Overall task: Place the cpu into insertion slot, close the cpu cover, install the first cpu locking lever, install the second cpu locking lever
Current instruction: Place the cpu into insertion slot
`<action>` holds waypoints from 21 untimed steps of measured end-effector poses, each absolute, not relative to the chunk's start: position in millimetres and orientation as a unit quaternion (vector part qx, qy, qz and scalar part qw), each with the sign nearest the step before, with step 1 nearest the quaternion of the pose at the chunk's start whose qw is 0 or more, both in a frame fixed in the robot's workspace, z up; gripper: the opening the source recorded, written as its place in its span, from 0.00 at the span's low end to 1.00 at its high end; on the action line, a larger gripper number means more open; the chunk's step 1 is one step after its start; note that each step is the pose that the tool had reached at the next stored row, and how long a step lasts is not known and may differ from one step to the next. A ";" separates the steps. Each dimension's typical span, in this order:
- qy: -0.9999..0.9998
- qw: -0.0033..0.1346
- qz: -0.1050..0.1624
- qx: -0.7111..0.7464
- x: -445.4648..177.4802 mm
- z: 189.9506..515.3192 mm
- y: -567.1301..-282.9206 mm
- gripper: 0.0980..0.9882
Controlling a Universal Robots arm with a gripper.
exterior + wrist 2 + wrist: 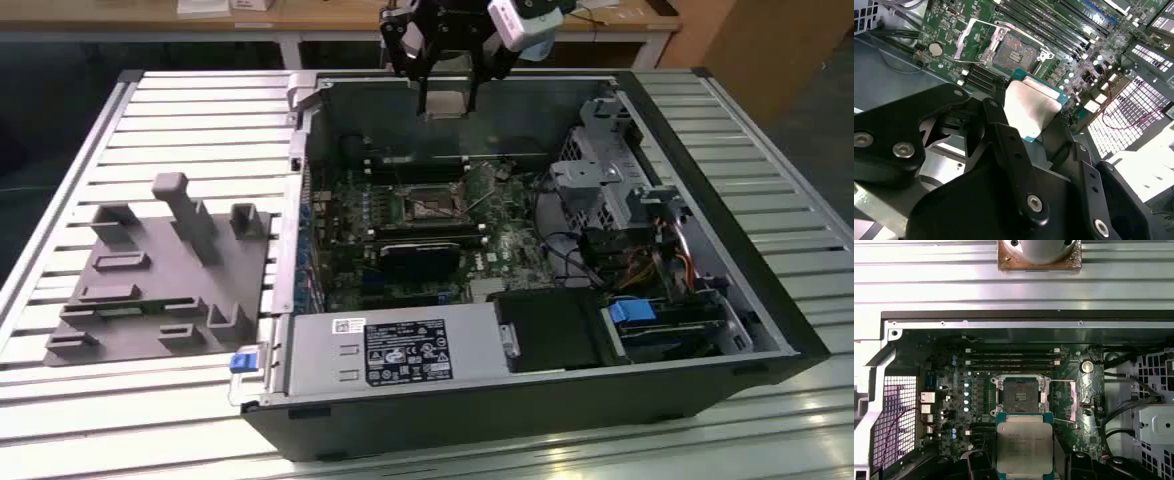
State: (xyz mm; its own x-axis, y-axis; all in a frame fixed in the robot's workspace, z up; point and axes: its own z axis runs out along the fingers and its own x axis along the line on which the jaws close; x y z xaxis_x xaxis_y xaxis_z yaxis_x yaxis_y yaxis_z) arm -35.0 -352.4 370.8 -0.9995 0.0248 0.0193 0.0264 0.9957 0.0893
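Currently hand [450, 100] is clamped on the cpu [1031, 107] by its side edges, well above the insertion slot [1011, 52]. The cover [964, 39] is flipped open beside that slot. Cpu looks light, stiff and fragile, so an edge hold seems safest.

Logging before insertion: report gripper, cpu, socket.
Status: gripper shut on the cpu, over the open case. Bare insertion slot, cpu not yet seated. Swung-open cpu cover; nothing seen blocking the slot.
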 end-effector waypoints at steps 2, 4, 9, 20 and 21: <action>-0.999 0.009 -0.045 -0.013 -35.0 370.8 -352.4 0.49; -0.999 0.009 -0.045 -0.013 -35.0 370.8 -352.4 0.49; -0.999 0.009 -0.045 -0.013 -35.0 370.8 -352.3 0.49; -0.999 0.009 -0.045 -0.013 -35.0 361.3 -352.4 0.49; -0.999 0.009 -0.045 -0.013 -35.0 360.2 -352.3 0.49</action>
